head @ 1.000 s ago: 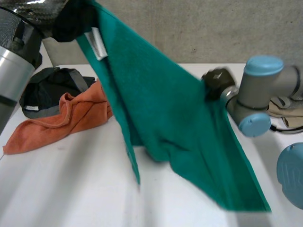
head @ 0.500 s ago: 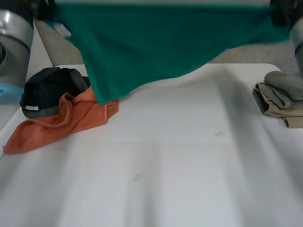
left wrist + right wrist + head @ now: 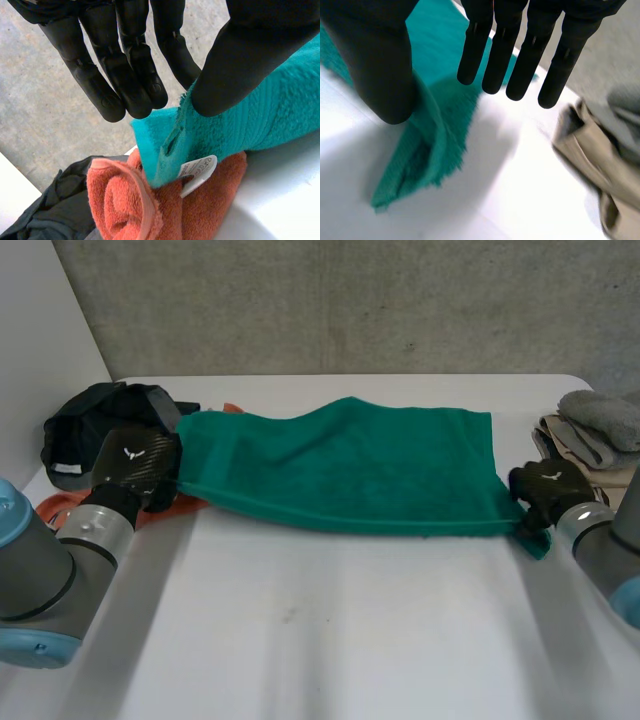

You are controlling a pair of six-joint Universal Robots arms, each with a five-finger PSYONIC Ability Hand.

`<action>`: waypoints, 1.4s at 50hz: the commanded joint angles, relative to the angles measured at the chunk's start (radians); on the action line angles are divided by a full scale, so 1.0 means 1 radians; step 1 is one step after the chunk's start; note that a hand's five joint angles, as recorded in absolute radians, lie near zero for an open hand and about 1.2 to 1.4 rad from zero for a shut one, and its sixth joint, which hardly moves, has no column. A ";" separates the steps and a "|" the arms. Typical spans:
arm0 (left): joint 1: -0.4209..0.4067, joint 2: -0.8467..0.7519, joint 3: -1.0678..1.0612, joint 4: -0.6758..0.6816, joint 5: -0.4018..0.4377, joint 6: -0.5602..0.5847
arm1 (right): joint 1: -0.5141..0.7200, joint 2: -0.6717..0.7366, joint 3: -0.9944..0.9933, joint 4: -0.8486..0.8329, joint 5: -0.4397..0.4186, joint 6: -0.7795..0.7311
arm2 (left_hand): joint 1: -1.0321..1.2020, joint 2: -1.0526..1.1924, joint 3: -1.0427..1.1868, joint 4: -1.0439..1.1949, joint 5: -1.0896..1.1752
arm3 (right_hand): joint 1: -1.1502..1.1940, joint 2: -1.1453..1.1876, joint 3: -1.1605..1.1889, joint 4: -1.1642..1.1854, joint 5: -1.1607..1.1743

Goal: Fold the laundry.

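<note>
Lying flat on the table [image 3: 300, 640], the green towel [image 3: 350, 465] runs lengthwise between left hand [image 3: 135, 465] and right hand [image 3: 545, 485], the left pinching one corner, the right spread at another; the left wrist view reveals its white label [image 3: 199, 170].

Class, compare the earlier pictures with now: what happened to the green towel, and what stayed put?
The green towel, held up in the air by both hands, came down and lies spread on the table. The right hand has opened over its right corner; the left hand still pinches the left corner. The orange towel, dark garment and folded pile stayed.
</note>
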 commanded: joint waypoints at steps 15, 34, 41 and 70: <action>0.008 0.259 -0.143 -0.462 0.003 0.173 | -0.176 -0.240 0.097 0.500 -0.097 -0.324 | 0.234 0.197 0.198 0.202 0.228 | 0.650 0.650 0.651 0.656 0.666; -0.047 0.270 -0.059 -0.786 -0.045 0.334 | -0.264 -0.371 0.168 0.663 -0.122 -0.846 | 0.234 0.197 0.198 0.202 0.228 | 0.650 0.650 0.651 0.656 0.666; -0.115 0.049 0.171 -0.602 -0.224 0.322 | -0.188 -0.238 0.059 0.427 -0.116 -0.793 | 0.234 0.197 0.198 0.202 0.228 | 0.650 0.650 0.651 0.656 0.666; -0.136 0.053 0.658 -0.277 -0.201 0.044 | -0.096 -0.343 -0.369 0.143 -0.010 -0.127 | 0.234 0.197 0.198 0.202 0.228 | 0.650 0.650 0.651 0.656 0.666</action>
